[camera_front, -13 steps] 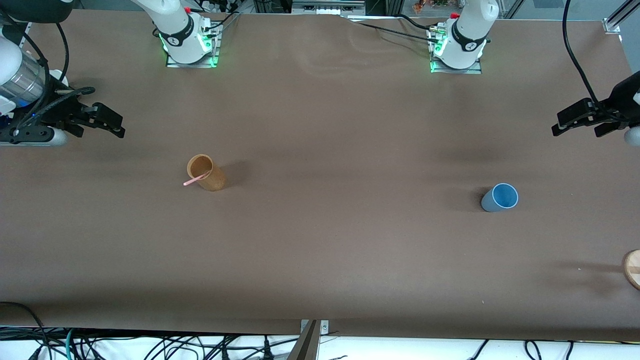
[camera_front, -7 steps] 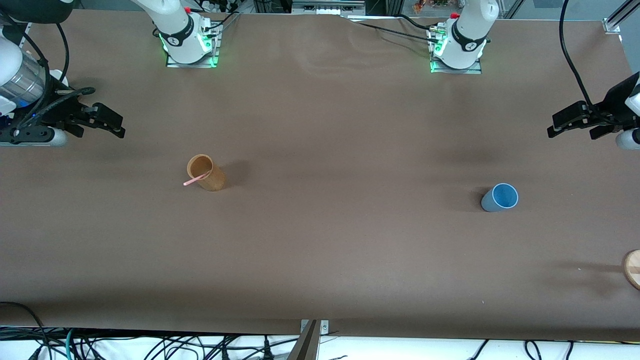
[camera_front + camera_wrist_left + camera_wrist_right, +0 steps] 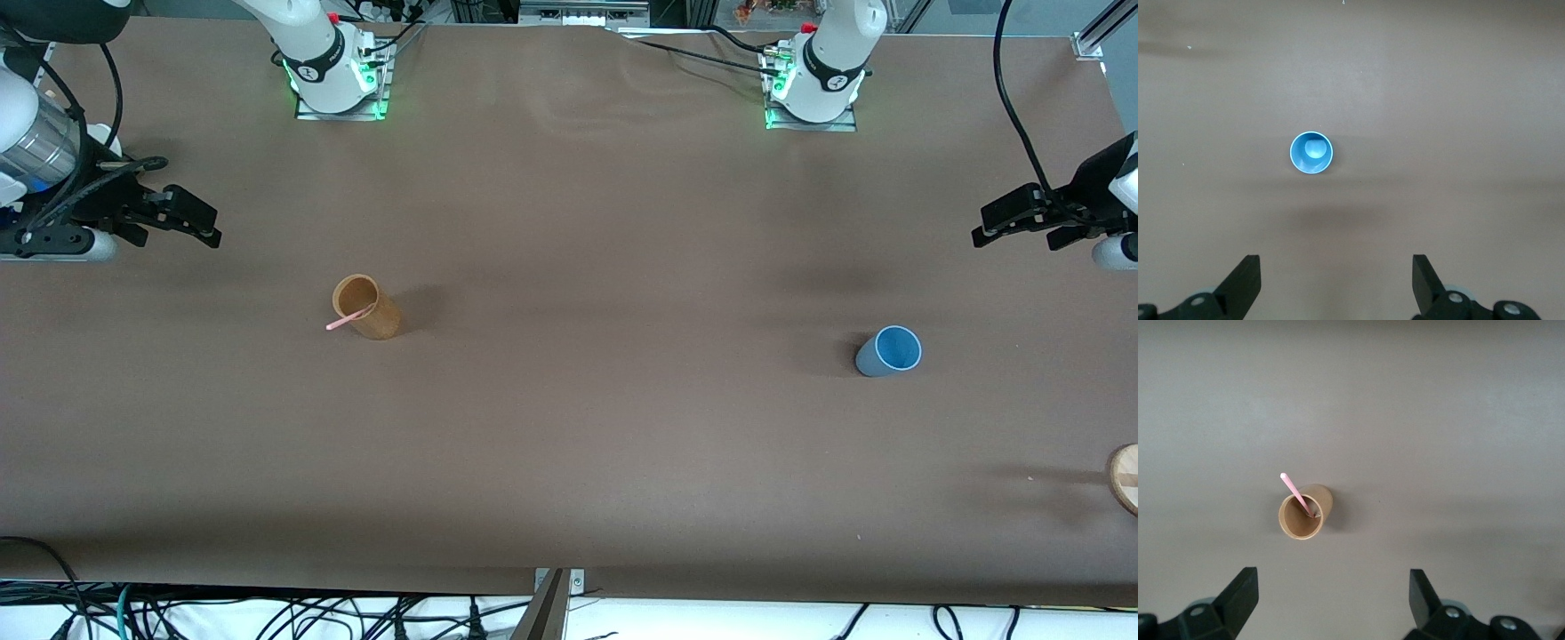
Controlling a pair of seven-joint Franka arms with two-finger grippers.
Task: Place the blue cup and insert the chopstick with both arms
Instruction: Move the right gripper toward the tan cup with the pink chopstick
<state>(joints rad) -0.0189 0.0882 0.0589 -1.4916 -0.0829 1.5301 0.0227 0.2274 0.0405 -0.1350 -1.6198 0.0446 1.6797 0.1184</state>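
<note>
The blue cup [image 3: 888, 351] [image 3: 1311, 153] stands upright on the brown table toward the left arm's end. A pale-pink chopstick [image 3: 348, 317] [image 3: 1297, 495] leans in a tan-brown cup [image 3: 365, 307] [image 3: 1304, 513] toward the right arm's end, its tip sticking out over the rim. My left gripper [image 3: 1003, 226] [image 3: 1336, 283] hangs open and empty in the air at the table's edge by the left arm's end, well apart from the blue cup. At the table's other end my right gripper [image 3: 201, 225] [image 3: 1333, 599] is likewise open with nothing in it, apart from the brown cup.
A round wooden disc [image 3: 1125, 478] lies at the table's edge at the left arm's end, nearer the front camera than the blue cup. Both arm bases [image 3: 336, 71] [image 3: 813, 80] stand along the table's rear edge. Cables hang off the front edge.
The left gripper has stayed practically where it was. The right arm, the cups and the chopstick have not moved.
</note>
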